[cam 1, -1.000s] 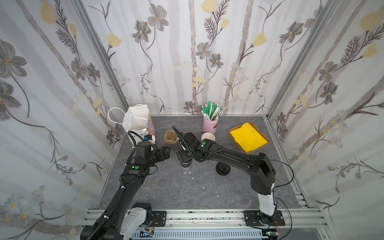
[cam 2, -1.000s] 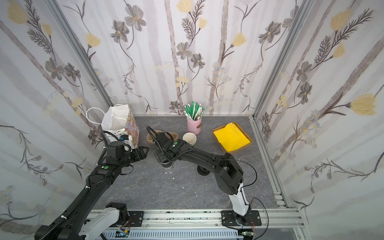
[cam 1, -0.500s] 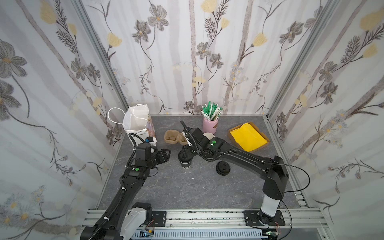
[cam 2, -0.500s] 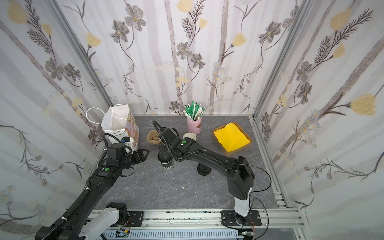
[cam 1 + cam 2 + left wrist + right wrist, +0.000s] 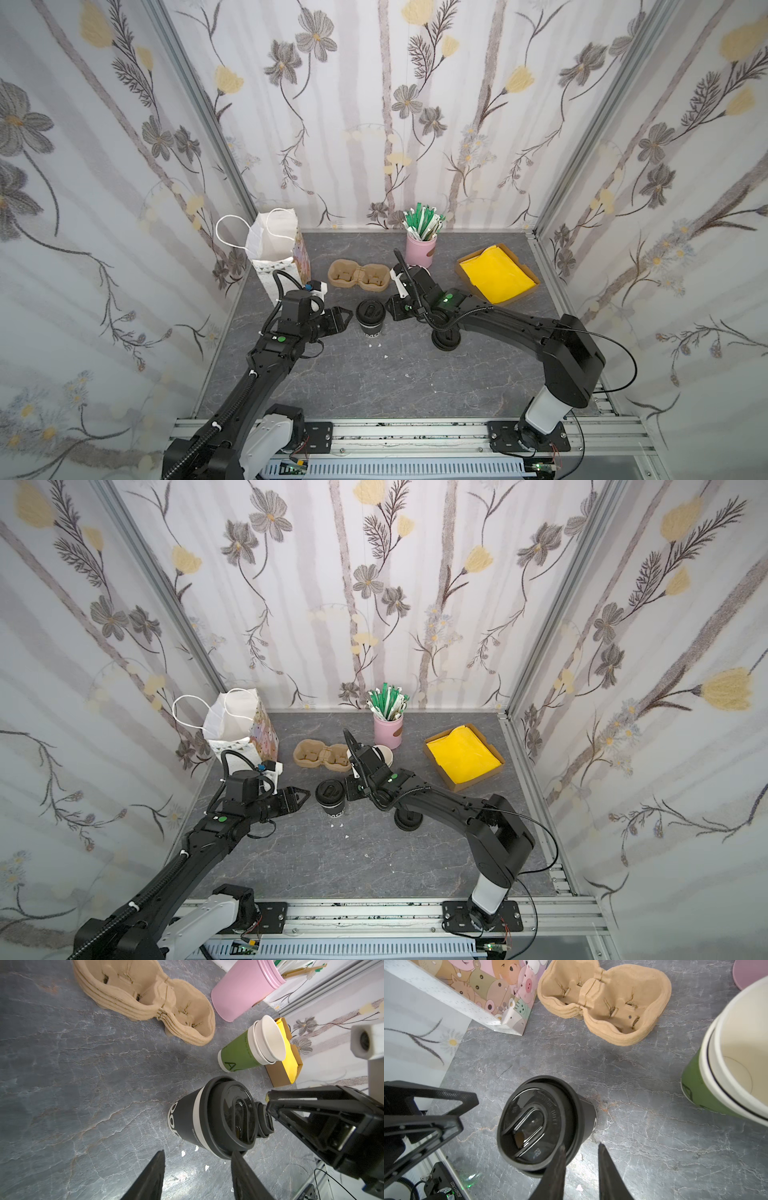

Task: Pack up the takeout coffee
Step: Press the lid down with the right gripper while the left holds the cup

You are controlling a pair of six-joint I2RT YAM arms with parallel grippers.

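Observation:
The takeout coffee (image 5: 370,318) (image 5: 329,799) is a dark paper cup with a black domed lid, standing upright on the grey table between my two grippers. My left gripper (image 5: 340,320) (image 5: 302,798) points at it from the left; in the left wrist view the left gripper (image 5: 197,1151) stands open just short of the cup (image 5: 207,1122), with nothing between its fingers. My right gripper (image 5: 390,309) sits close on the cup's right. In the right wrist view the right gripper (image 5: 581,1145) shows a narrow open gap beside the cup (image 5: 537,1124), holding nothing.
A white handled bag (image 5: 274,245) stands open at the back left. Behind the cup lie stacked brown cup carriers (image 5: 359,274). A stack of lidless cups (image 5: 255,1045), a pink cup of stirrers (image 5: 421,249), a box of yellow napkins (image 5: 496,274) and loose black lids (image 5: 445,338) fill the right.
My right gripper has drawn back from over the cup's lid to its right side, and its jaws have narrowed. The left gripper has edged toward the cup, jaws also narrower.

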